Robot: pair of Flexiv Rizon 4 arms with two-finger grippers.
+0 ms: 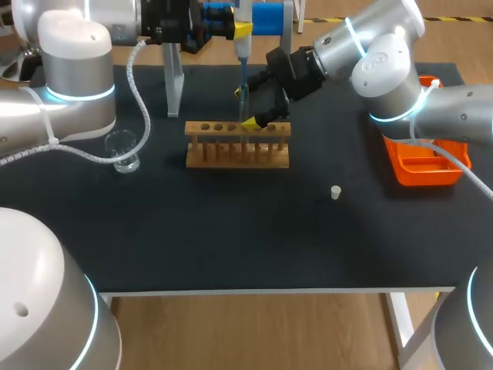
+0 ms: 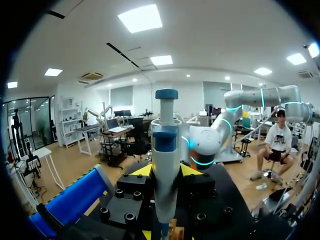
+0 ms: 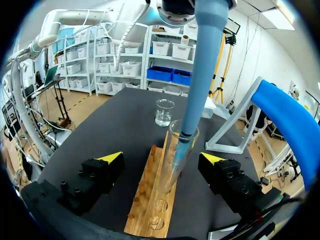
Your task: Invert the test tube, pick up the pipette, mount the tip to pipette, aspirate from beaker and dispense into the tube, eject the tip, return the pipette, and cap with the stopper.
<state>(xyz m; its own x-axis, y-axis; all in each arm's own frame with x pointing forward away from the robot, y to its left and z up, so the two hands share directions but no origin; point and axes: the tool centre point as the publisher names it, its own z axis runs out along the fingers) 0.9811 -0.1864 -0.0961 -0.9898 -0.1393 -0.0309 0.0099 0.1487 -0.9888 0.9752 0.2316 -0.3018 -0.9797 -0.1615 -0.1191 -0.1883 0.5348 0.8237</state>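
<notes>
Pipette (image 3: 202, 75) inside test tube (image 3: 168, 181), centred within spread right end effector (image 3: 161, 158).

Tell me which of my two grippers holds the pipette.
The left gripper: it is shut on the pipette, which reaches down into the test tube. The right gripper is open, its fingers standing apart on either side of that tube.
</notes>
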